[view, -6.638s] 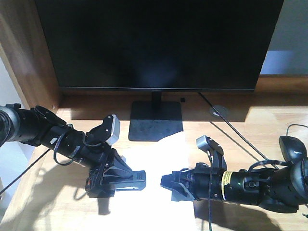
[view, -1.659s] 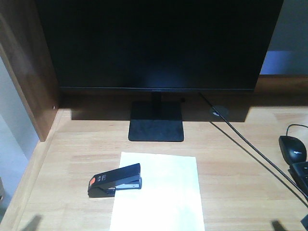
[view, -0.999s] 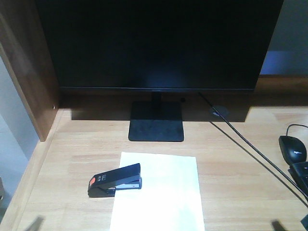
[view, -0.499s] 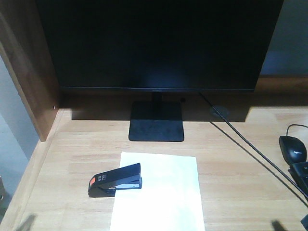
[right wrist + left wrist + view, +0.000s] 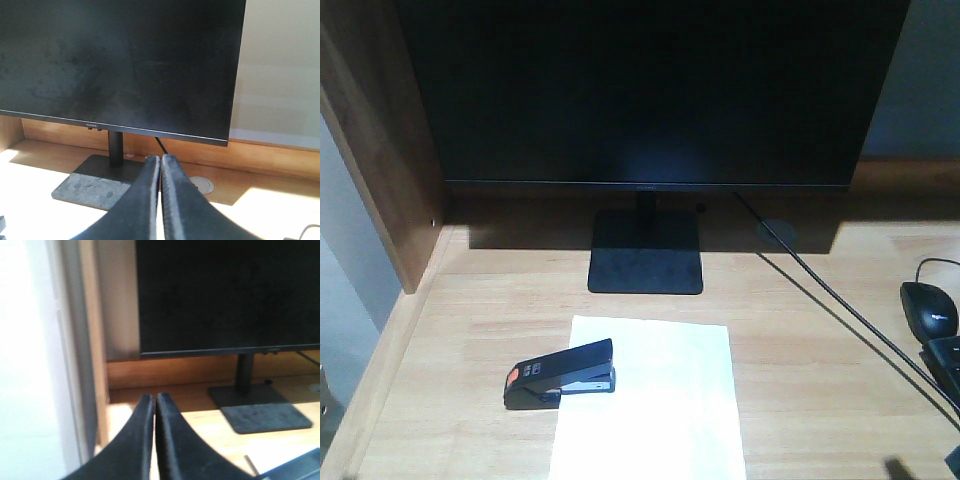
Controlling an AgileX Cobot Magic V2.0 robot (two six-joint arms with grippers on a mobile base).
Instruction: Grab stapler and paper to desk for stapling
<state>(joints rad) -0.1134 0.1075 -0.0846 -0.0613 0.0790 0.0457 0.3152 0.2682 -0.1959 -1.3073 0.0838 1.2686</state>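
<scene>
The stapler (image 5: 560, 374) lies across the left edge of the paper (image 5: 650, 400) on the desk (image 5: 800, 380), in front of the monitor (image 5: 650, 90) stand, while the left gripper (image 5: 155, 405) and the right gripper (image 5: 160, 165) each have their jaws pressed together, holding nothing.

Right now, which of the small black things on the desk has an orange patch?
The stapler, lying across the left edge of the paper; its left end carries the orange patch. The mouse at the far right is plain black.
</scene>
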